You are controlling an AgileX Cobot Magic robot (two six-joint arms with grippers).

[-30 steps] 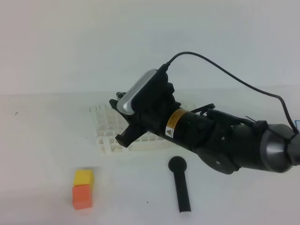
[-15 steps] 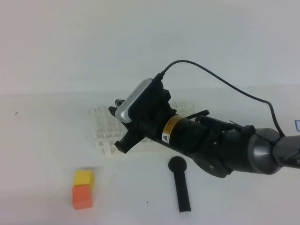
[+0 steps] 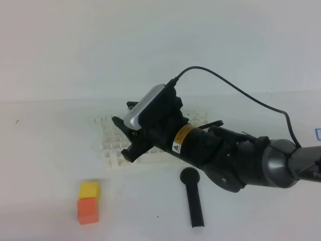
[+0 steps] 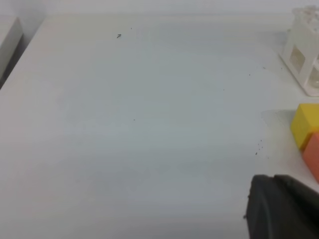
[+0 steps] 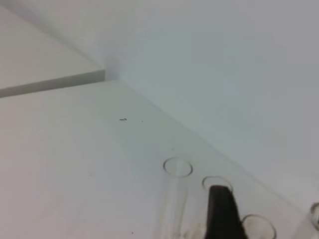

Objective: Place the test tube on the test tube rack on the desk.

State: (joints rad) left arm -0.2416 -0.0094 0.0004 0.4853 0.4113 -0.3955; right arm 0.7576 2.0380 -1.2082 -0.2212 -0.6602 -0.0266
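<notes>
On the white desk (image 3: pixel 45 150) stands the white test tube rack (image 3: pixel 111 150), its right half hidden under my right arm. My right gripper (image 3: pixel 121 139) hangs over the rack's left part with its jaws apart and nothing seen pinched between them. In the right wrist view, several clear test tubes stand upright. One test tube (image 5: pixel 177 168) is free, and another rim sits just behind a black fingertip (image 5: pixel 222 209). A corner of the rack (image 4: pixel 305 50) shows in the left wrist view. My left gripper (image 4: pixel 269 188) is a dark shape low over the desk, away from the rack.
A yellow cube (image 3: pixel 89 190) sits against an orange cube (image 3: pixel 87 211) in front of the rack on the left. A black round-headed stick (image 3: pixel 193 201) lies in front of the right arm. The arm's cable loops above the wrist.
My right arm has dropped and shifted slightly left over the rack, and its jaws have spread wider. The cubes and the stick have not moved.
</notes>
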